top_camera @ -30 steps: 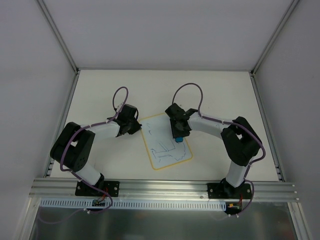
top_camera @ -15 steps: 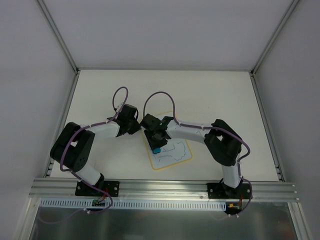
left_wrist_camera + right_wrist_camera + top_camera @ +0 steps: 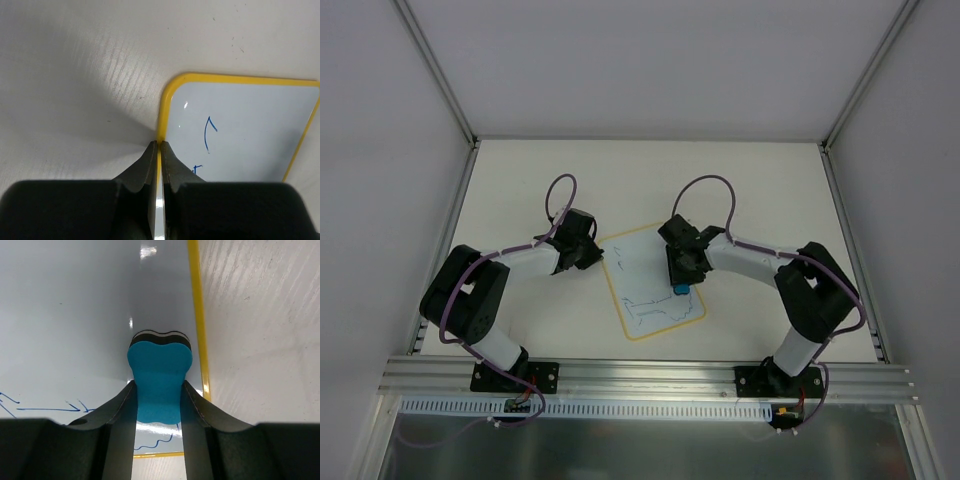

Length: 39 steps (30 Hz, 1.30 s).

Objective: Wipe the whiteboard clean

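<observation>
The whiteboard (image 3: 642, 283), white with a yellow border, lies tilted on the table between both arms. Blue scribbles (image 3: 650, 305) remain on its near part, and a few on its left. My left gripper (image 3: 597, 257) is shut on the board's left border. In the left wrist view its fingertips (image 3: 159, 145) pinch the yellow edge of the whiteboard (image 3: 240, 120). My right gripper (image 3: 680, 284) is shut on a blue bone-shaped eraser (image 3: 680, 290) pressed on the board near its right border. The right wrist view shows the eraser (image 3: 159, 372) between the fingers, on the whiteboard (image 3: 65, 325).
The white table (image 3: 520, 180) is enclosed by white walls with metal posts at the back corners. An aluminium rail (image 3: 640, 376) carrying both arm bases runs along the near edge. Purple cables loop above each wrist.
My right arm swept the eraser left across the board and back to its right side. Fewer blue scribbles remain in the middle. The left gripper has not moved.
</observation>
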Tool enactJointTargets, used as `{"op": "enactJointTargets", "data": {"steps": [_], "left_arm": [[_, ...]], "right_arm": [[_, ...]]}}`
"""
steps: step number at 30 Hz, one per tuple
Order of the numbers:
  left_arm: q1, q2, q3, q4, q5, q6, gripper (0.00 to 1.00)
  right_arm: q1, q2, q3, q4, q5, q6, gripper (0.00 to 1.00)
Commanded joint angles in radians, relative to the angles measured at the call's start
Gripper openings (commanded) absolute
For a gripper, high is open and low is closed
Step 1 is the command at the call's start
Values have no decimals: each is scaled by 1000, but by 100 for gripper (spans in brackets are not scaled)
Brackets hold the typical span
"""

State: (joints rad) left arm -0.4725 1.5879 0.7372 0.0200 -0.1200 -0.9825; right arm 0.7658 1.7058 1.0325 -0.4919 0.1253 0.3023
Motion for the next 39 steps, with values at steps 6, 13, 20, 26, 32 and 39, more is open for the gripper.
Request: {"op": "enactJointTargets", "data": {"steps": [6, 13, 20, 26, 32, 39], "left_arm": [[-5, 29, -15, -126, -26, 11, 0], [0, 14, -21, -124, -29, 10, 0], [15, 7, -29, -127, -27, 19, 0], [23, 6, -25, -127, -23, 24, 0], [25, -3, -10, -129, -21, 27, 0], [26, 17, 2, -129, -10, 22, 0]], "right_arm": [[219, 138, 96, -109, -58, 12, 1], [305, 224, 186, -79, -171, 9, 1], [201, 83, -10, -111, -27, 26, 1], [102, -44, -108, -148, 0, 37, 2], [176, 17, -28, -182, -6, 24, 2], [335, 109, 47, 35, -204, 61, 0]]}}
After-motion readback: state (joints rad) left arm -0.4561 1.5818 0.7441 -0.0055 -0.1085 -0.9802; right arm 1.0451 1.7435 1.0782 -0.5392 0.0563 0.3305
